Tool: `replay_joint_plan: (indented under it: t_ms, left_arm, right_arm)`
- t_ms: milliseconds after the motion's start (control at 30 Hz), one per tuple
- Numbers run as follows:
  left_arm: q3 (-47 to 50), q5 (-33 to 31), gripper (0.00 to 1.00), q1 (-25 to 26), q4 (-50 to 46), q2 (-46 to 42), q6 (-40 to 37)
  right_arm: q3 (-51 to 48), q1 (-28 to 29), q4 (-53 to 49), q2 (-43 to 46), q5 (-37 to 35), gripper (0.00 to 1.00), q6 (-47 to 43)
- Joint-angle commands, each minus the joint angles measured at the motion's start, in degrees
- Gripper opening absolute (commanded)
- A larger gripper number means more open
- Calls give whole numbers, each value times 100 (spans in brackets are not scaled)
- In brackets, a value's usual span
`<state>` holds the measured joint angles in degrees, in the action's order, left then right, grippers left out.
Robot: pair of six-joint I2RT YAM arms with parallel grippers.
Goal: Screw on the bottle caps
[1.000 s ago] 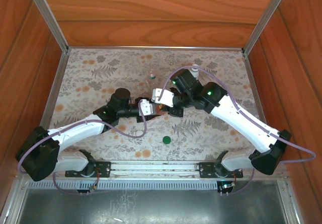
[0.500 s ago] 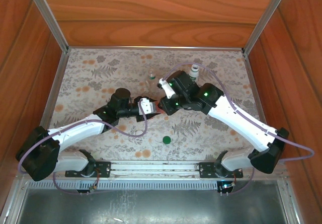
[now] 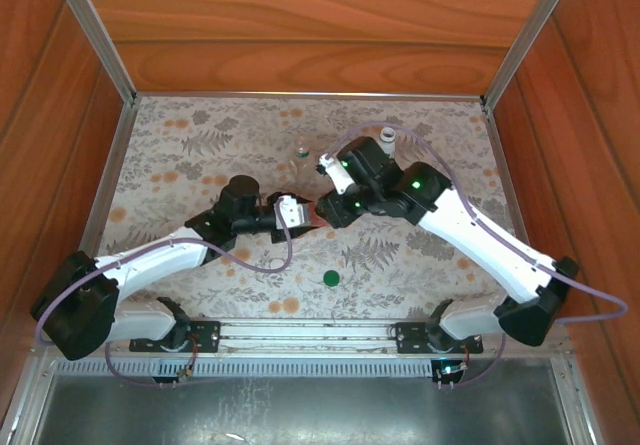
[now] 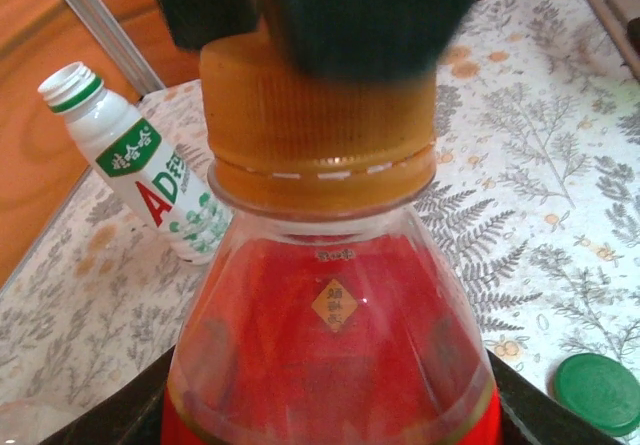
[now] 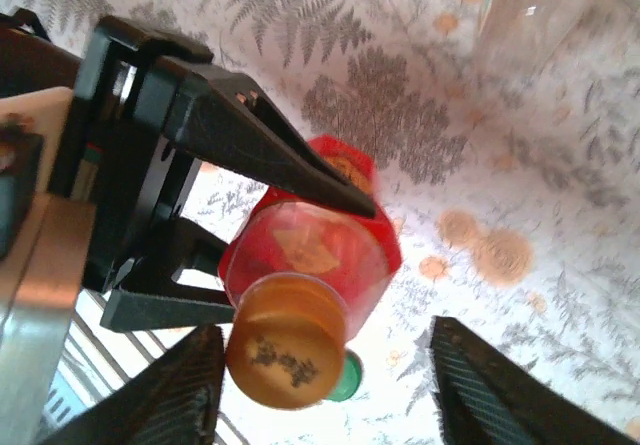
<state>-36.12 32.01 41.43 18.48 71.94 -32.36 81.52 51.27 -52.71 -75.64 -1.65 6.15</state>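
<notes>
Bottles: three, red plastic bottle (image 4: 330, 365), clear bottle (image 3: 301, 152), white labelled bottle (image 4: 135, 165).
Left claw (image 3: 303, 213): clamping red bottle.
Right claw (image 5: 325, 330): gaping around orange plastic cap (image 4: 320, 115).

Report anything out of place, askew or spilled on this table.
A green cap lies loose on the table near the front, apart from every bottle, while the white bottle has its neck open. No spill or damage shows. The red bottle wears its orange cap.
</notes>
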Motion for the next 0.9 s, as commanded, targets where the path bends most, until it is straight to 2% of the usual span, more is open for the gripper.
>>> replay_joint_plan:
  t_ms: [0,233,433,567,733,867]
  left_arm:
    - [2,617,53,-299,138,-104,557]
    - [217,1015,53,-748,1084,11,1686]
    - [178,1100,53,-805,1417,83,2315]
    - [136,1165,53,-809,1439,141,2374]
    - [123,1164,53,-803,1439,140,2411]
    - [131,1084,53,-806,1439,106,2410]
  right_arm:
    - [-282,-60,612,670,-307,67,-1166]
    - [-1683,-56,2828,1592,306,72,-1137]
    - [-2155,-55,3923,1471,243,70,-847]
    - [-2314,-55,4560,1189,193,67,-553]
    - [-2227,-55,4815,727,559,60,-285]
    - [-2175,-55,4817,494,718,43,-185]
